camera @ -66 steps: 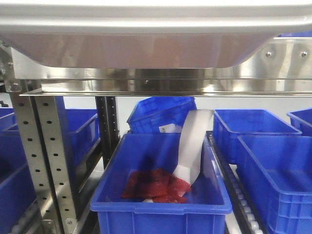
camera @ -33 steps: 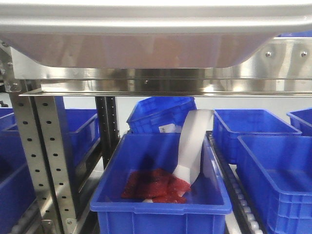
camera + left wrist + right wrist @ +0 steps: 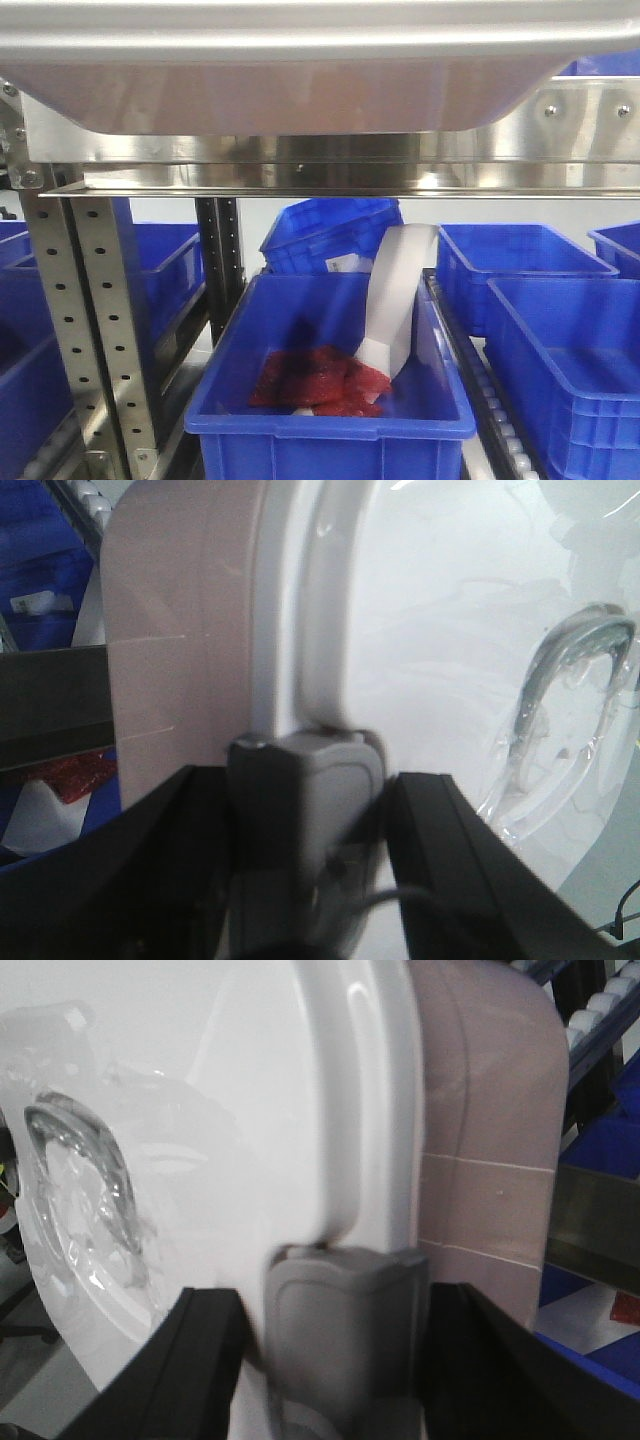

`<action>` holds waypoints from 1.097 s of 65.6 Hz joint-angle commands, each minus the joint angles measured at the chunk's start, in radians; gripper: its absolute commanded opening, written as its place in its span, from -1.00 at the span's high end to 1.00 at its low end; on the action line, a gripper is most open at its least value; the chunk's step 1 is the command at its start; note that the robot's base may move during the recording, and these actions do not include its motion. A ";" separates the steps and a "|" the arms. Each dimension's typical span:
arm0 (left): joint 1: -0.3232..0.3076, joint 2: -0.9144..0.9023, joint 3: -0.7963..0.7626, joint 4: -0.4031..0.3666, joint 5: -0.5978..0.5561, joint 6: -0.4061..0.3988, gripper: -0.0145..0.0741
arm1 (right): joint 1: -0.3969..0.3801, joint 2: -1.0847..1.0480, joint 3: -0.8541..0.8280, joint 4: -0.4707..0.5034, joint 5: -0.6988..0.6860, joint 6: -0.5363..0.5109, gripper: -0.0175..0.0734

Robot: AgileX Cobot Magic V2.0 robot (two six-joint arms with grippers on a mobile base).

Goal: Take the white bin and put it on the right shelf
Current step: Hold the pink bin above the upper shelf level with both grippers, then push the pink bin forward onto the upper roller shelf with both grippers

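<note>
The white bin (image 3: 280, 95), pinkish and translucent with a glossy white lid, fills the top of the front view. Its lower part hangs in front of the broad steel front rail of the right shelf (image 3: 330, 178). In the left wrist view my left gripper (image 3: 305, 820) is shut on the bin (image 3: 440, 630), its black fingers either side of a grey lid latch (image 3: 320, 780). In the right wrist view my right gripper (image 3: 345, 1320) is shut on the bin (image 3: 200, 1090) at the opposite grey latch (image 3: 345, 1300). The bin is held between both arms.
Below the rail a blue crate (image 3: 330, 400) holds red packets (image 3: 315, 378) and a white strip (image 3: 395, 290). More blue crates (image 3: 570, 350) stand right, left and behind. A perforated steel upright (image 3: 95, 330) stands at the left. A roller track (image 3: 500, 420) runs between the crates.
The bin has shifted slightly up and to the left; its right lower corner now uncovers more of the rail end and the blue crate behind it.
</note>
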 commanded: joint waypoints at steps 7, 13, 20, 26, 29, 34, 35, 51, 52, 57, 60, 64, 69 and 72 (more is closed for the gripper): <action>-0.024 -0.012 -0.031 -0.191 0.100 0.009 0.25 | 0.022 -0.020 -0.034 0.254 0.199 -0.004 -0.26; -0.024 -0.012 -0.031 -0.191 0.095 0.009 0.25 | 0.022 -0.020 -0.034 0.254 0.199 -0.004 -0.14; -0.024 -0.012 -0.031 -0.191 0.081 0.009 0.25 | 0.022 -0.020 -0.034 0.254 0.201 -0.004 -0.11; -0.024 -0.012 -0.031 -0.193 0.070 0.009 0.24 | 0.022 -0.020 -0.034 0.254 0.201 -0.004 -0.11; -0.024 -0.012 -0.031 -0.197 0.065 0.009 0.24 | 0.022 -0.020 -0.034 0.255 0.200 -0.004 -0.11; -0.024 -0.012 -0.031 -0.217 0.055 0.009 0.24 | 0.022 -0.020 -0.034 0.269 0.189 -0.004 -0.11; -0.024 -0.012 -0.031 -0.223 0.049 0.009 0.24 | 0.022 -0.020 -0.034 0.271 0.185 -0.004 -0.11; -0.024 0.005 -0.048 -0.281 0.005 0.009 0.24 | 0.022 -0.003 -0.034 0.355 0.131 -0.004 -0.11; -0.024 0.009 -0.052 -0.281 0.005 0.009 0.24 | 0.022 0.000 -0.034 0.359 0.131 -0.004 -0.11; -0.024 0.047 -0.082 -0.294 0.006 0.009 0.24 | 0.022 0.021 -0.035 0.384 0.132 -0.004 -0.13; -0.024 0.066 -0.103 -0.302 0.006 0.009 0.24 | 0.022 0.031 -0.038 0.390 0.132 -0.004 -0.16; -0.024 0.104 -0.132 -0.312 0.006 0.009 0.24 | 0.022 0.050 -0.051 0.397 0.129 -0.004 -0.20; -0.024 0.157 -0.181 -0.314 0.011 0.009 0.24 | 0.022 0.080 -0.080 0.414 0.125 -0.004 -0.23; -0.024 0.187 -0.203 -0.314 0.018 0.009 0.24 | 0.022 0.100 -0.099 0.428 0.121 -0.004 -0.23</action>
